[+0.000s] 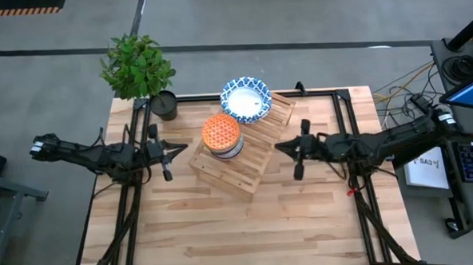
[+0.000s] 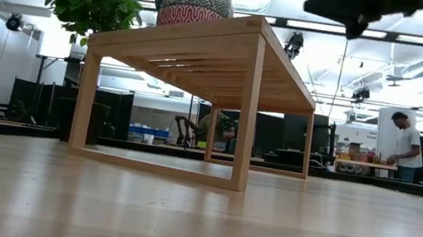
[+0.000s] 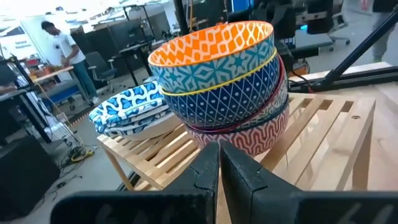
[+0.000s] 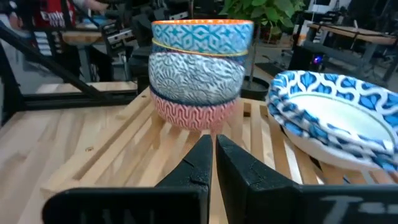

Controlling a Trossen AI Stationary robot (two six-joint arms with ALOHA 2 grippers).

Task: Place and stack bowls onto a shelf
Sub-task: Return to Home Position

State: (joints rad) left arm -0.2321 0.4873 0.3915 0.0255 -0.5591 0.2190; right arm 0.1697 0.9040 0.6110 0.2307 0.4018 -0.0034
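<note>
left arm point(image 1: 93, 155): came in from the left edge, hung over the counter point(image 1: 249, 228), tip aimed at the shelf, near it but not touching.
left jaws: narrowed to a thin slit in the left wrist view, nothing between them.
plant point(image 1: 136, 63): in a dark pot point(image 1: 164, 105) at the back-left of the counter, near the shelf, apart from it; not part of the job.
small bowl stack point(image 1: 221, 135): nested upright on the shelf's left half, approx mid-counter. orange-lined bowl point(image 3: 214, 46) on top, a yellow-rimmed one under it, pink-red bowl point(image 4: 194, 112) at the bottom. exact count hard to tell.
shelf point(image 1: 238, 168): low slatted rack, set at an angle mid-counter, between both arms.
white/blue bowls point(image 1: 245, 98): nested on the shelf's back-right end, just beside the small stack. several rims showed in the right wrist view, no. unclear.
right arm point(image 1: 381, 142): came in from the right edge, tip pointed at the shelf's right side, near but clear of it.
right jaws: likewise almost closed, empty.
person point(image 2: 400, 147): far off in the room behind, away from the rig.
done: every bowl in view sat on the shelf in 2 stacks; none seen loose on the counter.
left: judged nothing more to place; only the arms needed to go to rest, w/o brushing the tall stack.
</note>
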